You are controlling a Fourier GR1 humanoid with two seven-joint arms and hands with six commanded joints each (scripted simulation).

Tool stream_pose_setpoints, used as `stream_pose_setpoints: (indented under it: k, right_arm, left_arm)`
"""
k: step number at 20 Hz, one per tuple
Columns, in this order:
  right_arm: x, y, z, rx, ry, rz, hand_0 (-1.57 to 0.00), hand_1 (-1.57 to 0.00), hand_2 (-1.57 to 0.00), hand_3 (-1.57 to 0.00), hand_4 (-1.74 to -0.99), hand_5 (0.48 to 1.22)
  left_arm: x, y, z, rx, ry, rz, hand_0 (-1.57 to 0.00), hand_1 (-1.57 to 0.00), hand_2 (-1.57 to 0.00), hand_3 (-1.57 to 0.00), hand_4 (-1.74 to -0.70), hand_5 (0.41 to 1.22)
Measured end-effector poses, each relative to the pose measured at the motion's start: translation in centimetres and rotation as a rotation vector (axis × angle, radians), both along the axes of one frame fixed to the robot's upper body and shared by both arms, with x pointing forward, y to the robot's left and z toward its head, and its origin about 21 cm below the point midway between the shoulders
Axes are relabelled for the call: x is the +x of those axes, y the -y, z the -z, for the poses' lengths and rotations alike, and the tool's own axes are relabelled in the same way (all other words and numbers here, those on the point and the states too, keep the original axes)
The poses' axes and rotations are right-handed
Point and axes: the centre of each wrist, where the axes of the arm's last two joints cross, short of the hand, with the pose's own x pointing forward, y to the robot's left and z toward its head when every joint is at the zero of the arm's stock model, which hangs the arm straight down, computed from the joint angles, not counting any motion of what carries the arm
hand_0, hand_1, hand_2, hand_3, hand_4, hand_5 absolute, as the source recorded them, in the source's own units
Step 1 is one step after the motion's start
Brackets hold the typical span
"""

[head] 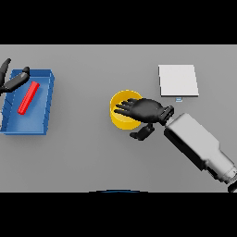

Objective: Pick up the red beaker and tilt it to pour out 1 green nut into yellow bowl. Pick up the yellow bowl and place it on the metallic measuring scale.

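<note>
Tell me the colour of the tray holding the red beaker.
Blue; the tray shows in the head view.

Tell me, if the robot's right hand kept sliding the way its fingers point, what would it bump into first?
The right hand points left, right over the yellow bowl, so it would cross that first. Past the bowl the table looks free until the blue tray, though its height is hard to judge.

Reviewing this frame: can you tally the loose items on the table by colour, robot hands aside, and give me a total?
Red: 1, the red beaker lying in the tray
Blue: 1, the blue tray
Yellow: 1, the yellow bowl under the right robot hand
Light grey: 1, the metallic measuring scale
Total: 4
No green nut can be made out.
</note>
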Motion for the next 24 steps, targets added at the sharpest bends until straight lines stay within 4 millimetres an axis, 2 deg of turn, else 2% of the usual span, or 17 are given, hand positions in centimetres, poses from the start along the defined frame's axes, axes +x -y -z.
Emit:
stream_pose_setpoints:
  k: [5, 7, 8, 9, 10, 11, 12, 14, 16, 18, 21, 24]
  right_arm:
    - [0.9, -0.5, 0.7, -0.055, -0.022, 0.011, 0.00, 0.00, 0.00, -0.02, -1.195, 0.708]
    - [0.8, -0.7, 1.1, -0.064, -0.035, 0.022, 0.00, -0.01, -0.04, -0.08, -1.234, 0.770]
    - [1.1, -0.5, 1.0, -0.063, -0.032, 0.028, -0.05, -0.06, -0.09, -0.13, -1.261, 0.809]
    - [1.1, -0.7, 1.2, -0.058, -0.027, 0.023, -0.19, -0.18, -0.19, -0.21, -1.309, 0.891]
    - [1.0, -0.7, 1.3, -0.053, -0.024, 0.011, -0.45, -0.41, -0.35, -0.32, -1.363, 0.957]
    - [1.1, -0.7, 1.0, -0.043, -0.026, -0.005, -0.68, -0.64, -0.59, -0.57, -1.435, 1.010]
    - [1.1, -0.9, 1.0, -0.042, -0.033, -0.007, -0.86, -0.83, -0.79, -0.68, -1.492, 1.052]
    - [1.0, -1.0, 1.0, -0.041, -0.039, -0.009, -1.11, -1.09, -1.07, -0.88, -1.578, 1.113]
    - [1.1, -0.6, 0.7, -0.039, -0.047, -0.026, -1.28, -1.27, -1.19, -1.03, -1.637, 1.152]
    - [1.2, -0.7, 0.5, -0.044, -0.066, -0.013, -1.38, -1.38, -1.29, -1.11, -1.674, 1.177]
    - [1.0, -0.2, 0.1, -0.059, -0.072, 0.001, -1.48, -1.47, -1.35, -1.19, -1.707, 1.198]
    - [1.2, 0.3, -0.7, -0.044, -0.055, -0.003, -1.52, -1.52, -1.41, -1.18, -1.724, 1.209]
  left_arm:
    - [0.0, 0.3, 0.1, 0.009, -0.015, 0.002, 0.00, 0.00, 0.00, 0.00, -0.79, 0.711]
    - [0.0, 0.0, -0.1, 0.012, -0.013, 0.002, 0.00, 0.00, 0.00, 0.00, -0.79, 0.714]
    - [-0.1, 0.2, 0.0, 0.008, -0.015, 0.007, 0.00, 0.00, 0.00, 0.00, -0.79, 0.712]
    - [-0.2, 0.0, 0.1, 0.007, -0.013, 0.010, 0.00, 0.00, 0.00, 0.00, -0.79, 0.711]
    - [0.0, -0.1, -0.3, 0.012, -0.012, 0.002, 0.00, 0.00, 0.00, 0.00, -0.79, 0.710]
    - [0.2, 0.3, -0.1, 0.012, -0.014, 0.008, 0.00, 0.00, 0.00, 0.00, -0.79, 0.710]
    - [-0.1, 0.2, -0.2, 0.007, 0.004, 0.017, 0.00, 0.00, 0.00, 0.00, -0.79, 0.710]
    - [-0.1, -0.2, -0.1, 0.005, -0.005, 0.008, 0.00, 0.00, 0.00, 0.00, -0.79, 0.707]
    - [0.0, -0.2, 0.1, 0.014, -0.008, 0.003, 0.00, 0.00, 0.00, 0.00, -0.78, 0.712]
    - [0.0, -0.1, -0.2, 0.017, 0.000, 0.017, 0.00, 0.00, 0.00, 0.00, -0.78, 0.710]
    - [0.2, 0.4, -0.3, 0.010, -0.002, 0.019, 0.00, 0.00, 0.00, 0.00, -0.79, 0.707]
    - [-0.1, 0.2, -0.1, 0.013, -0.007, 0.013, 0.00, 0.00, 0.00, 0.00, -0.78, 0.704]
